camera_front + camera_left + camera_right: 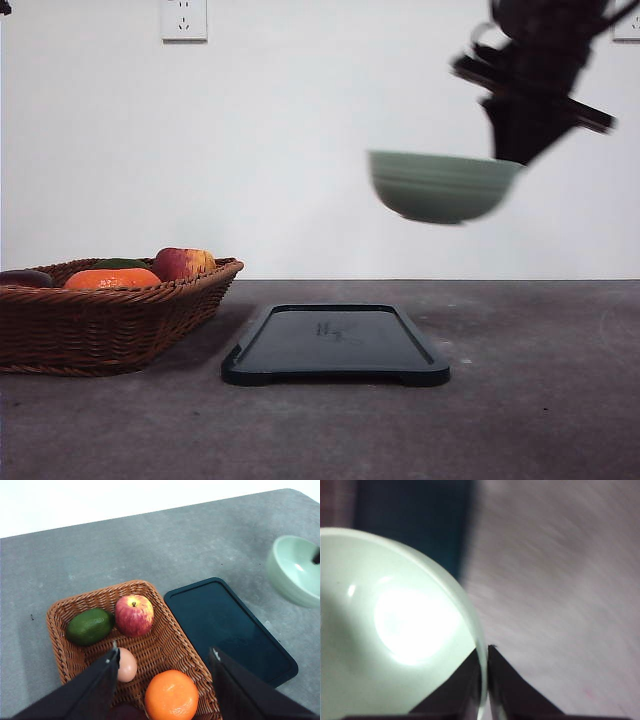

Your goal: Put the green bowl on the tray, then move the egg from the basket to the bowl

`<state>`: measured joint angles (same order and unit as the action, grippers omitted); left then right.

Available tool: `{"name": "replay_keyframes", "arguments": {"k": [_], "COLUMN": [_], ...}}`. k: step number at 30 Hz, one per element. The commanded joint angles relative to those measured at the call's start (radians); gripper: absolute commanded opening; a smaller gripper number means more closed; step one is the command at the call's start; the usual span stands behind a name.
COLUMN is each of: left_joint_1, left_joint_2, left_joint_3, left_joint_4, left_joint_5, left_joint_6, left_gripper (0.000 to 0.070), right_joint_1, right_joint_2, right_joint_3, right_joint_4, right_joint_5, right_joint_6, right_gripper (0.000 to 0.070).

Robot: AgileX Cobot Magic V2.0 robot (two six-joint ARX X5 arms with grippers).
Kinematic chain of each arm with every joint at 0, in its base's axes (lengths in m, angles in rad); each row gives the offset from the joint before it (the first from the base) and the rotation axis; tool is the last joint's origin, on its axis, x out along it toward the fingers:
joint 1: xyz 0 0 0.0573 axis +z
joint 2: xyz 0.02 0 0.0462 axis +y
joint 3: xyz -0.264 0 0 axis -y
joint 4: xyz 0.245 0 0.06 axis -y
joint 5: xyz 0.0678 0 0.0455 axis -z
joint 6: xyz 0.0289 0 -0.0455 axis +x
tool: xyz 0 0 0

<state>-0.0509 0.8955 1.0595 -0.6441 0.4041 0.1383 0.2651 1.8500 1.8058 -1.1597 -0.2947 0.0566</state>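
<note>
Fingers of the right gripper pinch the rim of the green bowl, one dark finger inside the bowl and one outside, pressed against the thin wall. Seen from the front, the bowl hangs in the air, upright and slightly blurred, above and a little to the right of the tray, with clear space between them. The dark right arm reaches down to the bowl's right edge from the upper right corner.

Fingers of the left gripper are spread wide, holding nothing, hovering above the near end of the basket. The basket is brown woven wicker and sits on the gray desk at the left, just beside the tray but not visibly touching it. Inside the basket lie a red-yellow apple, a dark green avocado beside it, an orange, and the egg, a small pale reddish-brown oval. The egg rests between the avocado and the orange, right next to the tip of one left finger; whether they touch cannot be told. A dark purplish item at the basket's edge is too hidden to identify.

The tray is black, glossy and rectangular, lying flat on the desk with nothing on it. A white wall with a power socket stands behind the desk.
</note>
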Motion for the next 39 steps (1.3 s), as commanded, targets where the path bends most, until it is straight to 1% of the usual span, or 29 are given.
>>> {"name": "replay_keyframes", "arguments": {"k": [1, 6, 10, 12, 13, 21, 31, 32, 33, 36, 37, 39], "left_joint_1": [-0.003, -0.003, -0.003, -0.003, -0.003, -0.003, -0.003, -0.003, -0.003, -0.003, -0.003, -0.003], "left_joint_2": [0.006, 0.006, 0.006, 0.006, 0.006, 0.006, 0.006, 0.006, 0.006, 0.006, 0.006, 0.006], "left_joint_3": [0.024, 0.024, 0.024, 0.024, 0.024, 0.024, 0.024, 0.024, 0.024, 0.024, 0.024, 0.024], "left_joint_4": [0.009, 0.009, 0.009, 0.008, 0.008, 0.008, 0.008, 0.008, 0.008, 0.008, 0.008, 0.008], "left_joint_5": [0.008, 0.008, 0.008, 0.008, 0.008, 0.008, 0.008, 0.008, 0.008, 0.008, 0.008, 0.008], "left_joint_6": [0.003, 0.003, 0.003, 0.003, 0.003, 0.003, 0.003, 0.003, 0.003, 0.003, 0.003, 0.003], "left_gripper": [0.0357, 0.0357, 0.0357, 0.0357, 0.0357, 0.0357, 0.0357, 0.0357, 0.0357, 0.0357, 0.0357, 0.0357], "right_joint_1": [0.042, 0.123, 0.155, 0.166, 0.168, 0.171, 0.172, 0.173, 0.175, 0.178, 0.178, 0.178], "right_joint_2": [0.024, 0.073, 0.133, 0.168, 0.183, 0.273, 0.332, 0.332, 0.332, 0.326, 0.324, 0.315], "right_joint_3": [0.035, 0.064, 0.068, 0.068, 0.068, 0.068, 0.068, 0.068, 0.068, 0.073, 0.08, 0.098], "right_joint_4": [0.029, 0.088, 0.112, 0.13, 0.138, 0.181, 0.186, 0.187, 0.187, 0.172, 0.157, 0.126], "right_joint_5": [-0.003, 0.007, 0.017, 0.049, 0.065, 0.067, 0.068, 0.068, 0.067, 0.063, 0.062, 0.063], "right_joint_6": [0.004, 0.025, 0.027, 0.033, 0.037, 0.048, 0.048, 0.048, 0.049, 0.05, 0.05, 0.048], "right_gripper": [0.0, 0.0, 0.0, 0.0, 0.0, 0.0, 0.0001, 0.0027, 0.007, 0.025, 0.0286, 0.0307]}}
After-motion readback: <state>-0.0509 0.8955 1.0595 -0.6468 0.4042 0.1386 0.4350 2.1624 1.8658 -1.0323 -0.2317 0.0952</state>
